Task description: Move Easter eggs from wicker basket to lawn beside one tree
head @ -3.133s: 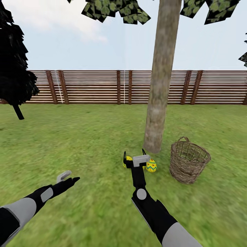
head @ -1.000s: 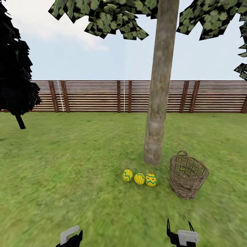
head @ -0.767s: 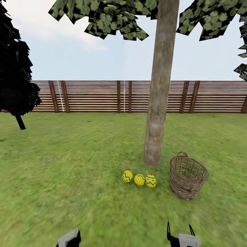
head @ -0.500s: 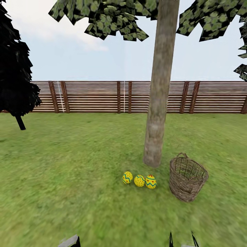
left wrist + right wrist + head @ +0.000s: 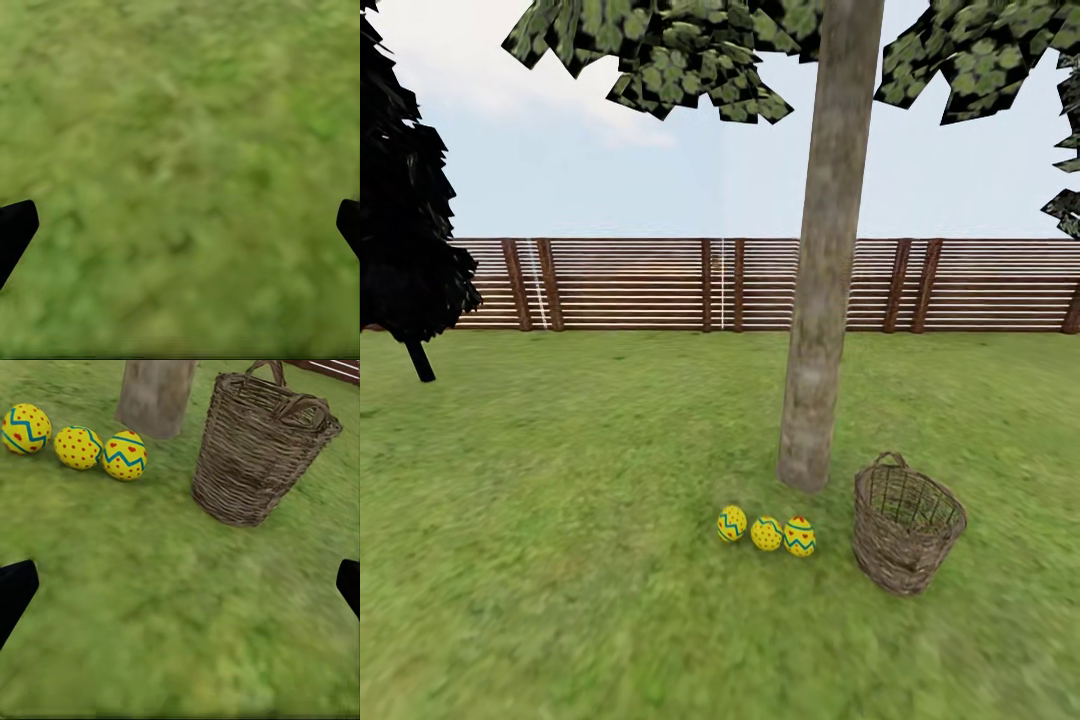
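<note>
Eggs are seen lying in a short row on the lawn (image 5: 560,560) just in front of the tree (image 5: 815,400): the Easter eggs (image 5: 766,531) sit close beside one another, the row running across the foot of the trunk, with the wicker basket (image 5: 906,538) upright just beside the tree on the row's far end. No egg can be made out through the basket's open weave, so the task is judged not yet done, and the eggs on the lawn have still to go into the basket.

From the right gripper (image 5: 180,592), the eggs and basket lie ahead, with the eggs on one side of the tree's base and the basket on the other; its fingertips are spread wide apart with nothing between them. The left gripper (image 5: 180,232) is likewise held apart and empty, over bare grass.

The tree's canopy and the fence (image 5: 660,285) behind it are given by the head view; the eggs' zigzags and dots are given more clearly by the right wrist view.
</note>
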